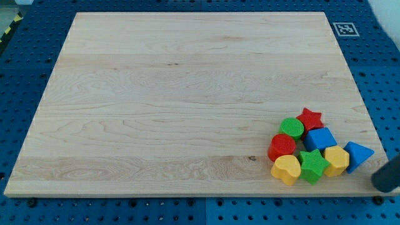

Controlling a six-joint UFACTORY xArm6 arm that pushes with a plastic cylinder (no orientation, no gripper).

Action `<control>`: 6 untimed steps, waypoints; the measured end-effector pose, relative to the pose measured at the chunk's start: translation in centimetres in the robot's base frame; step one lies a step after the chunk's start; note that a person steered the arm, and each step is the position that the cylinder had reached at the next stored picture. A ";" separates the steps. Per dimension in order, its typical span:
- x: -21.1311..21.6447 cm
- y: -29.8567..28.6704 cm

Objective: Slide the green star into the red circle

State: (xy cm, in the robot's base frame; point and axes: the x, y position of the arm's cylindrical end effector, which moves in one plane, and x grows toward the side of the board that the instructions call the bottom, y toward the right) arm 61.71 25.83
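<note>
Rod end, my tip [382, 182], is showing at the near right edge of the view as a dark rounded shape, sitting over the near right corner of the desk [156, 100]. This short dark piece is showing, and a pale piece of the arm at the far right edge of the view; the frame is cutting off the rest of the rod and the arm, so their pose cannot be told. No fingers are fitted to this rod, so nothing is being grasped or released.

Blocks are crowding together in the near right corner of the desk. The green star [312, 165] is lying in the near row, between the yellow heart [286, 169] on its left and the yellow hexagon-like block [336, 160] on its right, touching or nearly touching both. The red circle [282, 147] is sitting just left and slightly farther back, close beside the star's upper left point. A green circle [291, 128] is lying behind the red circle, a red star [309, 118] farthest back, and a blue cube-like block [320, 139] is resting behind the green star. A blue triangle [357, 154] is lying at the right end of the cluster.

My tip is standing to the right of the green star, with the yellow hexagon-like block and blue triangle lying between them.
</note>
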 end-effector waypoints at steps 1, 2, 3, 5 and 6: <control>0.1 -2.7; 0.0 -3.5; 0.0 -3.7; 0.0 -4.5; 0.0 -7.2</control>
